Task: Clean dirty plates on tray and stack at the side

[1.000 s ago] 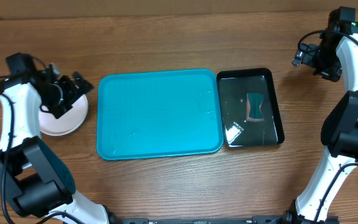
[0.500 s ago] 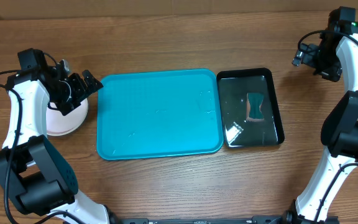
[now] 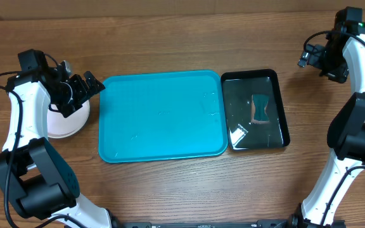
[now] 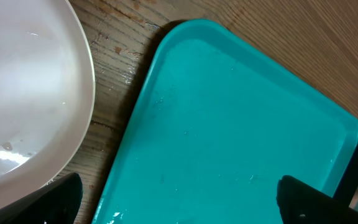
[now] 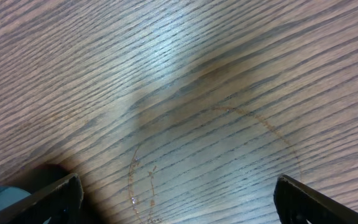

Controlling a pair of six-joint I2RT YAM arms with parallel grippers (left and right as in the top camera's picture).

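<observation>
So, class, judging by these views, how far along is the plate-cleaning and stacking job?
Done: the tray holds no plates, and a white plate sits on the table left of it; any plates beneath are hidden. In hand: nothing; the left tool hangs open over the tray's left edge, the right tool open over bare wood. Left: likely little; the sponge rests in the black tray.

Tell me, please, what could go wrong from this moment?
1. The open left tool hangs over the plate's rim and the tray's edge; a low swing could knock the plate or shove the tray.
2. The table looks wet between them, so a nudged plate might slide.
</observation>
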